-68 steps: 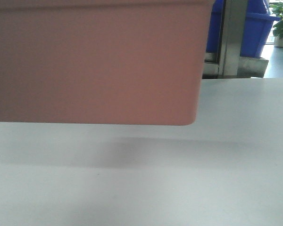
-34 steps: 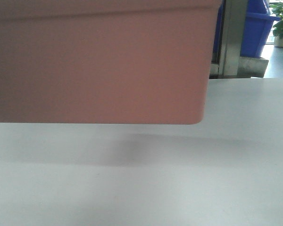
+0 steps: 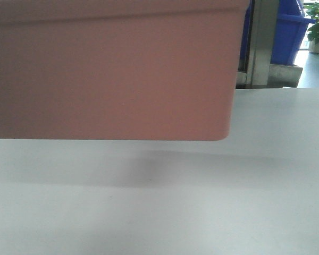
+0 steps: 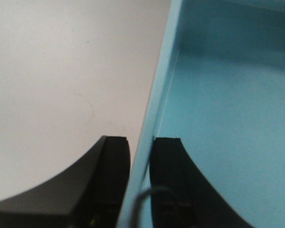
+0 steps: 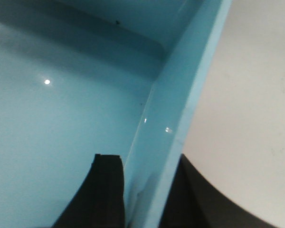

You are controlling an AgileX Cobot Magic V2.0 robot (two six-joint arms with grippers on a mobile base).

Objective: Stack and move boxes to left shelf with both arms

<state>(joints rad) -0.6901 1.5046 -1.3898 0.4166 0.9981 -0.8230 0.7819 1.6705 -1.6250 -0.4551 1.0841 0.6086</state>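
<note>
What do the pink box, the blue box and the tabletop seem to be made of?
Pink box: likely moulded plastic with a matte finish; even colour, rounded bottom corner.
Blue box: plastic too, but glossier; small light glints show on its floor and rim.
Tabletop: smooth, whitish, faintly sheened, perhaps laminate; the look leaves the material open.
</note>
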